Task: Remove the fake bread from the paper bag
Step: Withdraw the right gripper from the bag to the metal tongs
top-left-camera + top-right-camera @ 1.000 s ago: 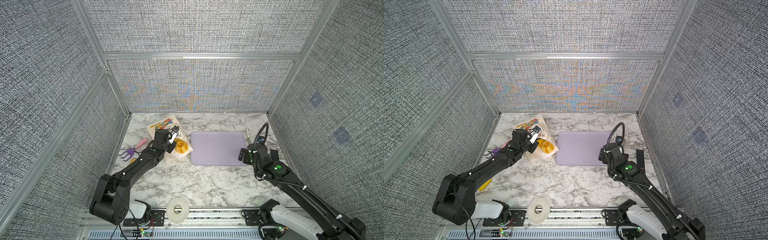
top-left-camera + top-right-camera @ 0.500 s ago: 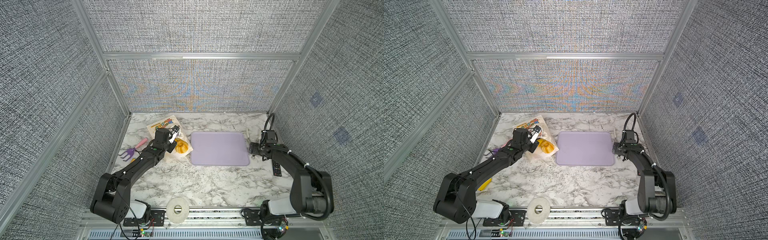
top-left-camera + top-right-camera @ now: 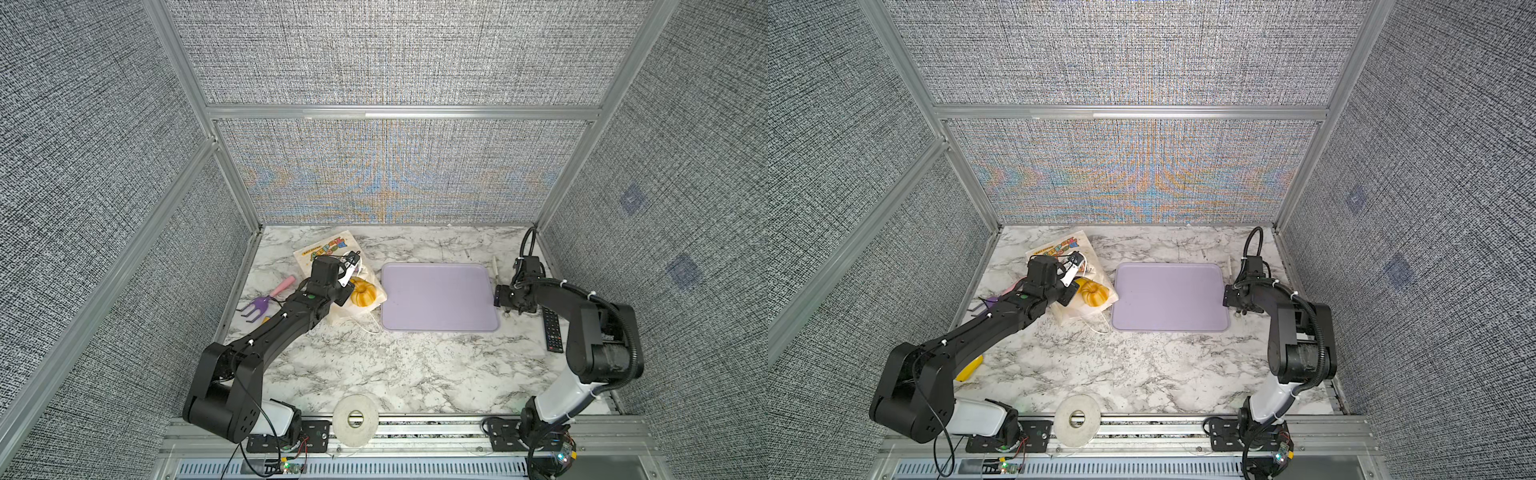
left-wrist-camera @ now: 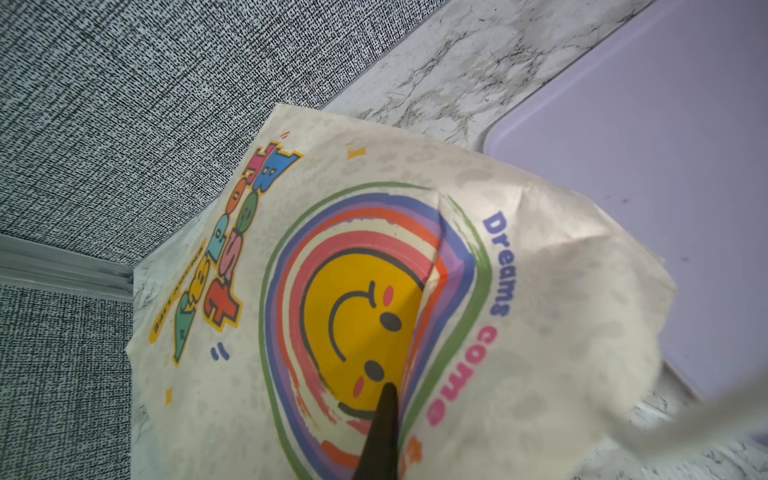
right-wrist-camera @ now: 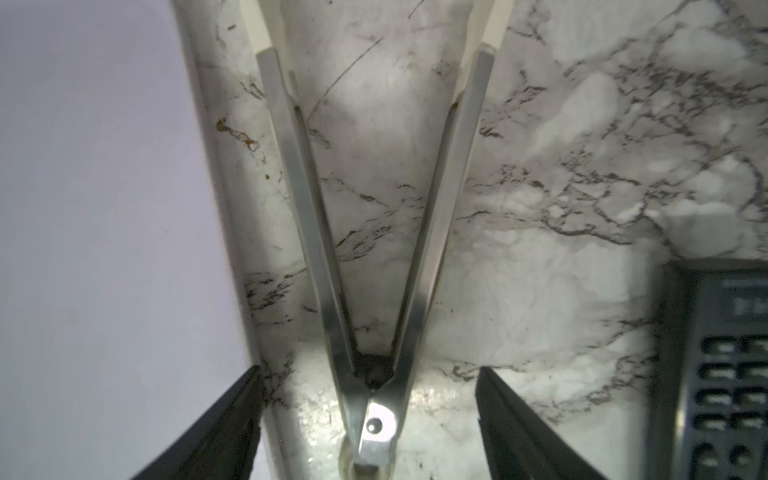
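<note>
Our left tool (image 3: 352,264) is pinched closed on the bag (image 3: 322,249), which lies on its side at the far left of the surface (image 3: 395,365), beside the tray (image 3: 436,297). One fluted bread (image 3: 363,292) shows in its mouth. Our right tool (image 5: 368,371) stands open astride the tongs (image 5: 307,208), touching neither arm.

a white marble-patterned table (image 3: 374,365) carries everything. a lavender tray (image 3: 436,297) lies flat at its middle. the paper bag (image 3: 322,249) lies on its side just beside the tray's left edge. a purple toy rake (image 3: 255,309) lies near the left wall. metal tongs (image 5: 374,249) lie spread beside the tray's right edge, with a black remote (image 3: 552,328) near them. a yellow toy (image 3: 969,368), partly hidden, lies front left.
</note>
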`<move>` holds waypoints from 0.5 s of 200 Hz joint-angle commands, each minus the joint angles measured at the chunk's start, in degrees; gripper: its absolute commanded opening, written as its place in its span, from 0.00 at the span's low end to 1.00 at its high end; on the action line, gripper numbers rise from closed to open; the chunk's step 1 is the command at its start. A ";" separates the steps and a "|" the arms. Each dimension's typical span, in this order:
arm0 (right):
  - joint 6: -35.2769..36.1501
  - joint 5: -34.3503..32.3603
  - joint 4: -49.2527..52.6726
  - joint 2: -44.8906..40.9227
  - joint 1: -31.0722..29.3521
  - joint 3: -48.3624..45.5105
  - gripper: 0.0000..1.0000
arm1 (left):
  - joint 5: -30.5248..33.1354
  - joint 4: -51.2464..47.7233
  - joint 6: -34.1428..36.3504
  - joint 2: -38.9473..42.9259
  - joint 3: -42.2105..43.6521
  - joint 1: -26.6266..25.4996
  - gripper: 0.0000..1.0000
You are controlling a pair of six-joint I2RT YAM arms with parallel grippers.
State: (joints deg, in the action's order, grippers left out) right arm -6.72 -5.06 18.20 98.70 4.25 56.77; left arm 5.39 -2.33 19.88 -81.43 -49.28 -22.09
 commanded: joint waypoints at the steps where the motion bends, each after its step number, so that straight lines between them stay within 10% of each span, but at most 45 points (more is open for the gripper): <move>1: 1.18 -2.12 -0.29 0.64 0.18 0.36 0.77 | -0.44 -1.36 -0.37 -0.22 -0.24 -0.06 0.00; 100: 0.09 -1.71 -1.97 1.55 2.59 1.15 0.64 | -0.33 -1.75 -0.63 -0.53 -0.36 -0.57 0.00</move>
State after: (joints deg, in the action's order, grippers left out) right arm -6.02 -6.57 16.62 100.27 6.61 57.52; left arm 5.48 -2.46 19.70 -81.67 -49.28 -22.52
